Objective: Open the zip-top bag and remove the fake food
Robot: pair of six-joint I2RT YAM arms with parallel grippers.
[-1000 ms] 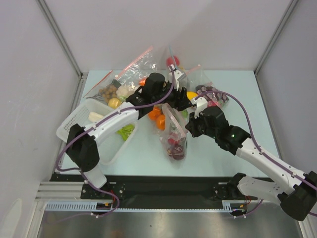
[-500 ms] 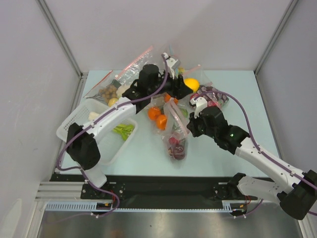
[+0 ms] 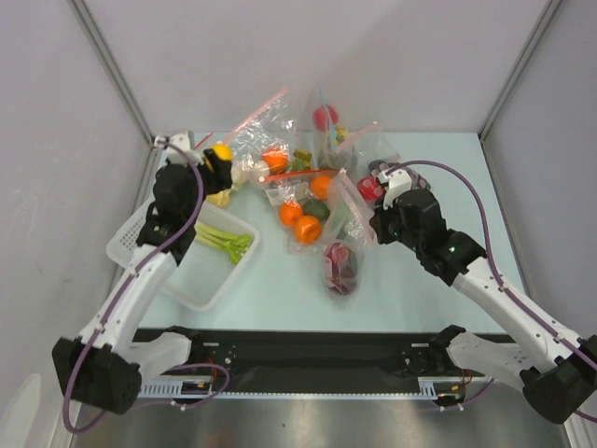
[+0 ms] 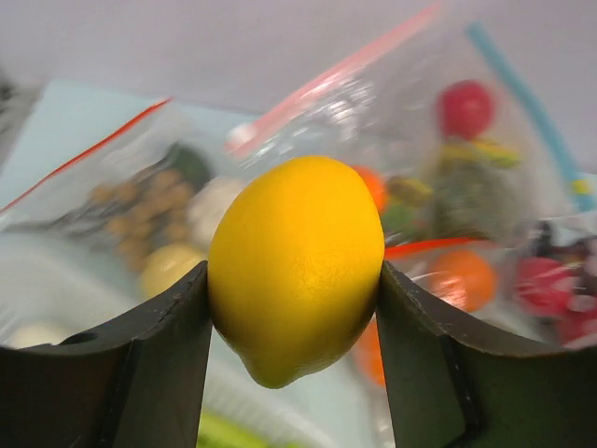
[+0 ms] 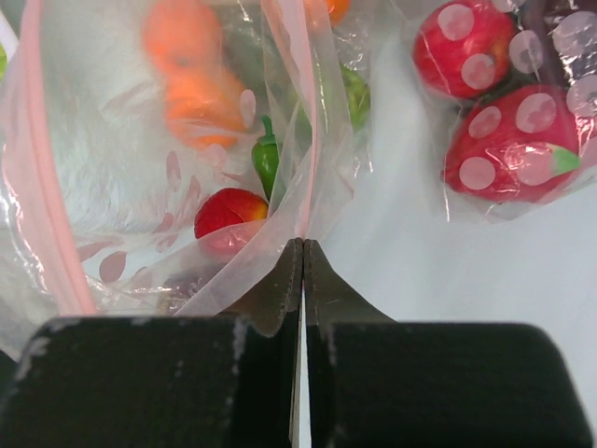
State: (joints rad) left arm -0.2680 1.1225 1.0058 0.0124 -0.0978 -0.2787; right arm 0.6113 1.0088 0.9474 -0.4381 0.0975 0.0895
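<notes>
At far left, outstretched arm (image 3: 140,280), lemon (image 3: 221,151)

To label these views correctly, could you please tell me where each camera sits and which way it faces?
Top external: fixed above and behind the arms, looking down on the table; both arms show, bases at the bottom.
Left wrist: on the left arm, looking out between the fingers of the left gripper, which clamp the lemon.
Right wrist: on the right arm, looking past the shut right gripper pinching the zip-top bag at its edge.
Shared: the lemon shows in the top and left-wrist views.
</notes>
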